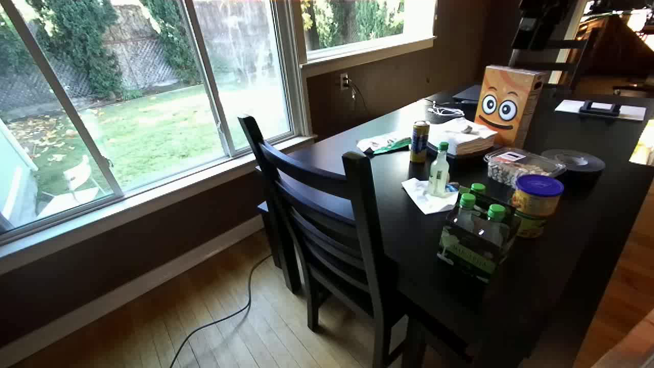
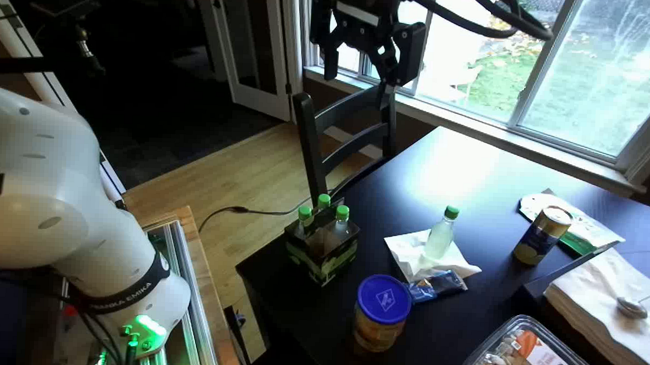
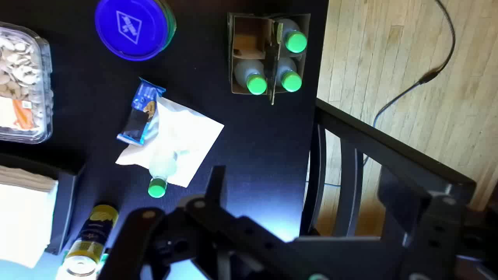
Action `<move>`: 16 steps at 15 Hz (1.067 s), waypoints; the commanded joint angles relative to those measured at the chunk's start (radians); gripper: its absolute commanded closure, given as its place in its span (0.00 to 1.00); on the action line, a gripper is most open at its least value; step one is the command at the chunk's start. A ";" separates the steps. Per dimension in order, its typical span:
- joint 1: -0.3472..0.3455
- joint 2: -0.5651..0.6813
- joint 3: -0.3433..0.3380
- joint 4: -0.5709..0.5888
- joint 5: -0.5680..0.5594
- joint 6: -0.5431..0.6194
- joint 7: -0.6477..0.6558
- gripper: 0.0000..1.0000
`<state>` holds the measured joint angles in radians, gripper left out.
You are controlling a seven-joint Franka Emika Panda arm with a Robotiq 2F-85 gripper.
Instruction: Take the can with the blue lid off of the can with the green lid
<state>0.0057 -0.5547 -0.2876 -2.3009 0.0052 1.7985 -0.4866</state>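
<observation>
The can with the blue lid (image 1: 537, 198) has a yellowish body and stands upright on top of the can with the green lid (image 1: 531, 226) on the dark table. In an exterior view the blue-lidded can (image 2: 384, 302) hides most of the lower can. In the wrist view the blue lid (image 3: 130, 29) is at the top left, with a thin green edge of the lower can (image 3: 171, 26) showing beside it. My gripper (image 2: 358, 85) is open and empty, high above the table's edge near the chair, well away from the cans. Its spread fingers (image 3: 309, 190) also show in the wrist view.
A carton of green-capped bottles (image 2: 322, 258) stands near the cans. A single bottle (image 2: 440, 235) stands on a napkin beside a blue wrapper (image 2: 437, 286). A clear nut tub (image 2: 530, 354), napkin stack (image 2: 612, 311), drink can (image 2: 542, 236) and chair (image 2: 353, 135) surround them.
</observation>
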 commanded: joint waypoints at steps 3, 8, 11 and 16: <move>-0.019 0.004 0.015 0.002 0.009 -0.002 -0.008 0.00; -0.071 0.043 0.024 -0.038 -0.069 0.021 0.056 0.00; -0.119 0.088 0.028 -0.096 -0.149 0.068 0.105 0.00; -0.182 0.217 0.011 -0.169 -0.176 0.248 0.191 0.00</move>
<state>-0.1346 -0.4129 -0.2805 -2.4440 -0.1367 1.9360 -0.3668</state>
